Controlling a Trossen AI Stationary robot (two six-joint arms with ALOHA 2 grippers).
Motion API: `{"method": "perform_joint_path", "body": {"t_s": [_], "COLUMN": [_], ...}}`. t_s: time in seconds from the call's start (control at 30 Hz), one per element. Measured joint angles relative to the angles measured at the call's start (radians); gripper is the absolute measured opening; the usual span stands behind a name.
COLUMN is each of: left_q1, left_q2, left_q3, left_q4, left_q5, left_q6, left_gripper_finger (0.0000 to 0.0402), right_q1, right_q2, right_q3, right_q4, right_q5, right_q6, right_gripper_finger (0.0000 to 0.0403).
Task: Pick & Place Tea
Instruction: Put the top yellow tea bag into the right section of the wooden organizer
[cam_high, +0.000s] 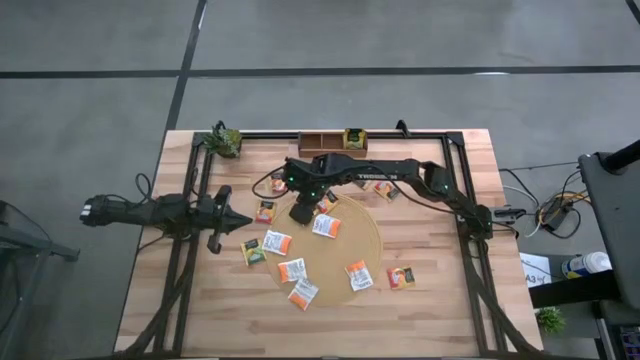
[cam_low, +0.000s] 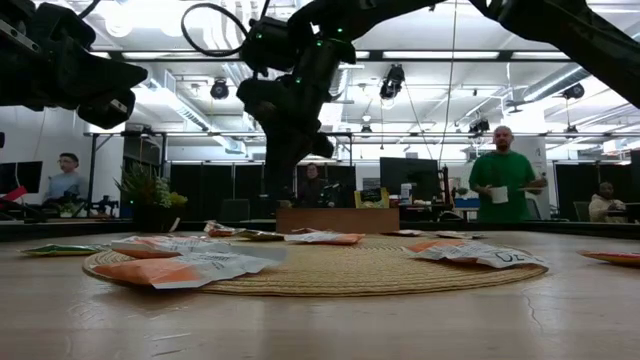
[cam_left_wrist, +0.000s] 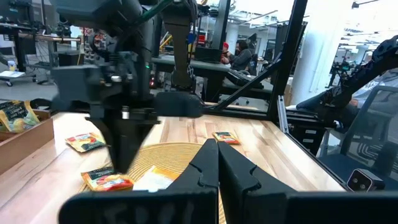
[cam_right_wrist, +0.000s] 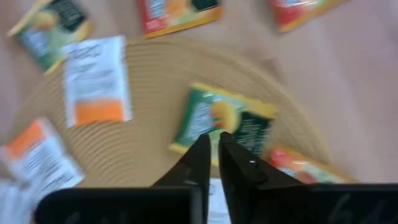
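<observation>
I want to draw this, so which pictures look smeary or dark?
Right wrist view: motion-blurred, the green tea packet and round mat smeared. Low view: bright ceiling lights turn the arms into dark silhouettes. Left wrist view: windows glare white. High view: evenly lit, the table clear.

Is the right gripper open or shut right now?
Nearly shut. The right gripper shows only a thin slit between its fingers, poised over a green sachet on the mat, holding nothing.
</observation>
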Motion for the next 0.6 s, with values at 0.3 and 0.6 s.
{"method": "perform_joint_path", "body": {"t_s": [0.3,0.6], "left_q1": [0.0,0.0], "left_q2": [0.0,0.0], "left_q3": [0.0,0.0], "left_q4": [0.0,0.0], "left_q5": [0.0,0.0], "left_q6": [0.0,0.0], "left_gripper_finger": [0.0,0.0], "right_q1": [-0.002,-0.01], "right_q2": [0.0,0.001], "right_q3": [-0.006,-0.037], "right_q4": [-0.003,0.003], "right_q5": [-0.054,-0.045], "right_q6": [-0.165,-0.358], "right_gripper_finger": [0.0168,0.0238]}}
